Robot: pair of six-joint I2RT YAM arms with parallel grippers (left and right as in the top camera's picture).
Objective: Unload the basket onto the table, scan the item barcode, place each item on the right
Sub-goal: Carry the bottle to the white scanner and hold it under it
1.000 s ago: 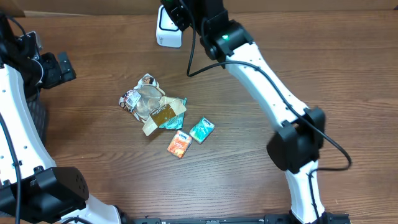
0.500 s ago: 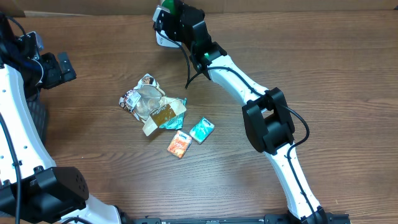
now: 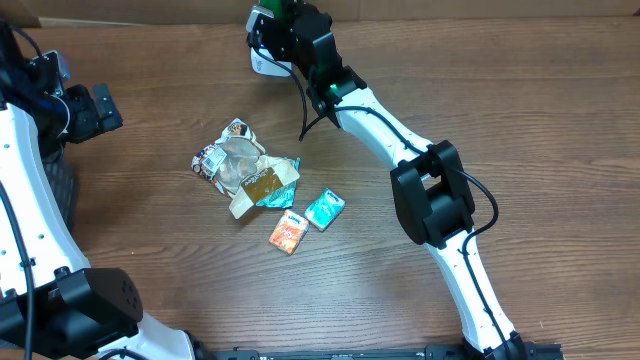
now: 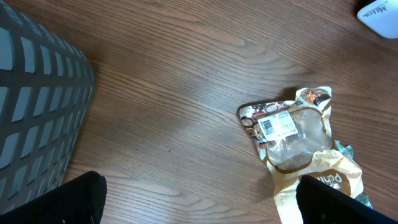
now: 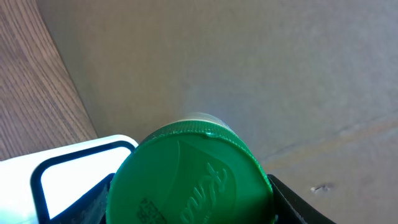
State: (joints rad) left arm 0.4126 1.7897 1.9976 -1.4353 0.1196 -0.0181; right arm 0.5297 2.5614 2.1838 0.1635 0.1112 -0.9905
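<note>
My right gripper is at the table's far edge, shut on a round container with a green lid. A small barcode is printed on the lid's lower left. The black fingers press its sides, and the green top just shows in the overhead view. It hangs right above the white scanner, whose white face shows to the left of the lid in the right wrist view. My left gripper is open and empty at the far left, its fingers spread wide over bare wood.
A heap of crumpled snack wrappers lies mid-table, also visible as wrappers in the left wrist view. An orange packet and a teal packet lie beside it. A grey basket stands at the left. A cardboard wall backs the scanner.
The right arm folded its elbow inward and lowered the green-lidded container over the scanner; over the last half second it barely moved. The left arm stayed still.
</note>
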